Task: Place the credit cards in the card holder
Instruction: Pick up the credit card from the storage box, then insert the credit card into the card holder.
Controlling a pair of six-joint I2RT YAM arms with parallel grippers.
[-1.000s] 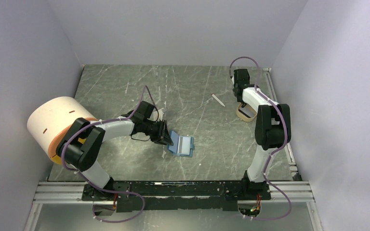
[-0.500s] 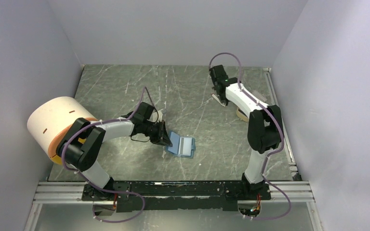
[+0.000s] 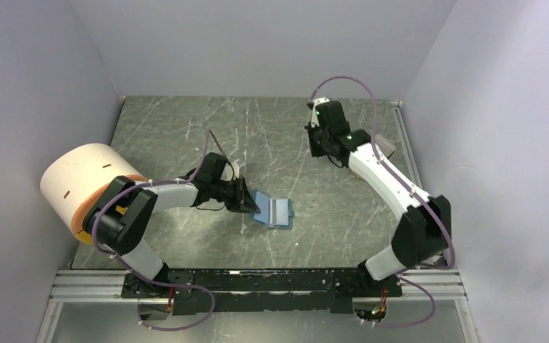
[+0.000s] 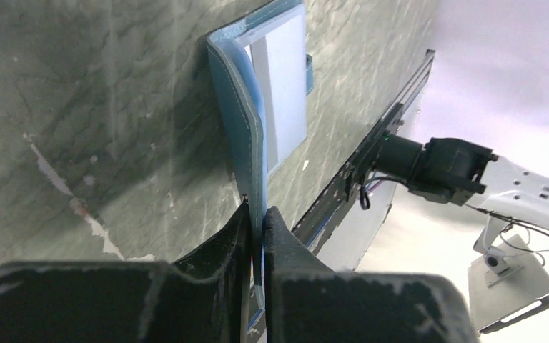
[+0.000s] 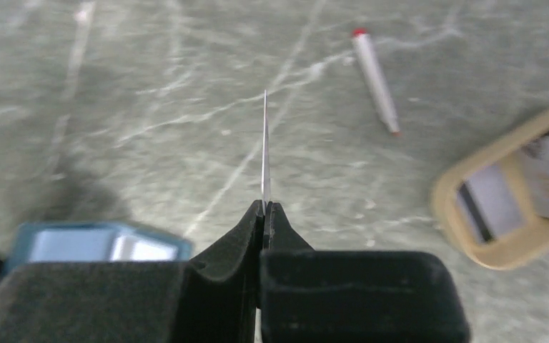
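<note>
The teal-blue card holder [image 3: 274, 213] lies open on the table, left of centre. My left gripper [image 3: 247, 201] is shut on its left flap and holds that flap up. In the left wrist view the gripper [image 4: 257, 214] pinches the flap of the holder [image 4: 237, 107], and a pale card [image 4: 286, 86] shows in a slot. My right gripper [image 3: 320, 145] hangs over the far middle of the table. It is shut [image 5: 265, 207] on a thin pale card [image 5: 265, 150] seen edge-on. The holder [image 5: 100, 243] shows blurred at lower left.
A small tan tray [image 5: 472, 243] with more cards [image 5: 490, 196] in it lies to the right of my right gripper. A thin white stick [image 5: 375, 80] with a red tip lies beyond it. A big pale cylinder [image 3: 82, 179] stands at the left edge. Walls close in three sides.
My right arm has swung left from the tan tray to the far middle of the table, holding the card. My left gripper has closed on the flap, and the holder has shifted slightly.
</note>
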